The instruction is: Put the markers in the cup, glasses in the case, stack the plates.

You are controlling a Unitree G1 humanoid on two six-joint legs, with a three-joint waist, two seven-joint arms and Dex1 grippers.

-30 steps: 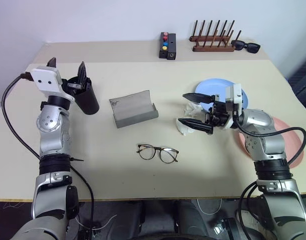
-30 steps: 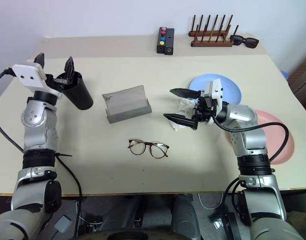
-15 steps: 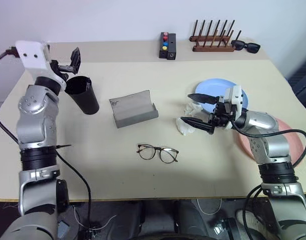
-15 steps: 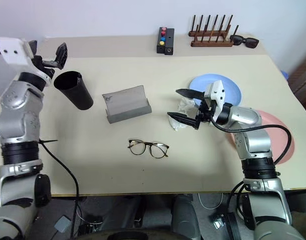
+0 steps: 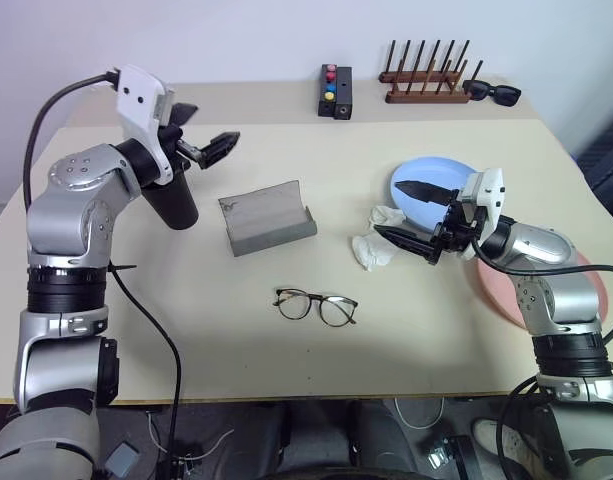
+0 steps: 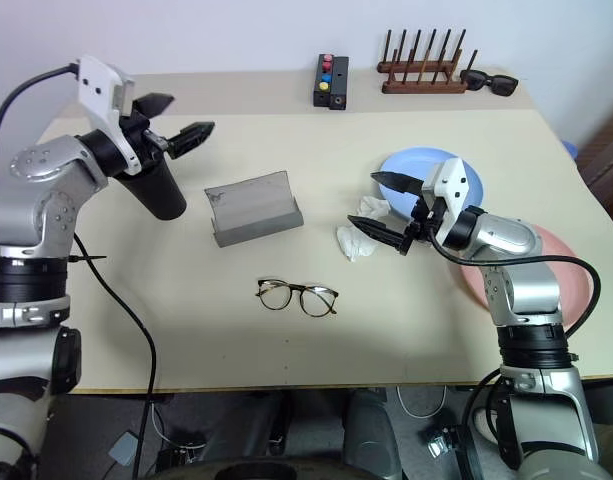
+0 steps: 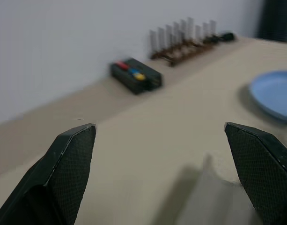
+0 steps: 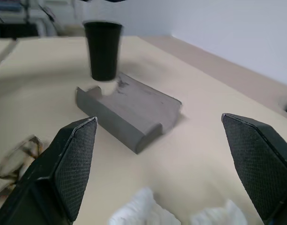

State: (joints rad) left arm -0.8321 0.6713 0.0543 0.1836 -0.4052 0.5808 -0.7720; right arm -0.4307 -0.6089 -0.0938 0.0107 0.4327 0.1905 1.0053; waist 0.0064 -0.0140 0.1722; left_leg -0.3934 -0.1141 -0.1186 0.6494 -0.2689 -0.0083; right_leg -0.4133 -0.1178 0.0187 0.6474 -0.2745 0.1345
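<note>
Operator: State of both grippers?

Technician: Left gripper jaws wide, empty, above the cup near the worktop's left edge. Right gripper jaws wide, empty, beside the blue plate.

Operator: Next step?

Technician: Likely the glasses, toward the front edge: pinch the bridge, lift level, lower into the open case mid-worktop. No legible writing.

My left gripper hangs open above the cup; my right gripper gapes over a white cloth.
</note>
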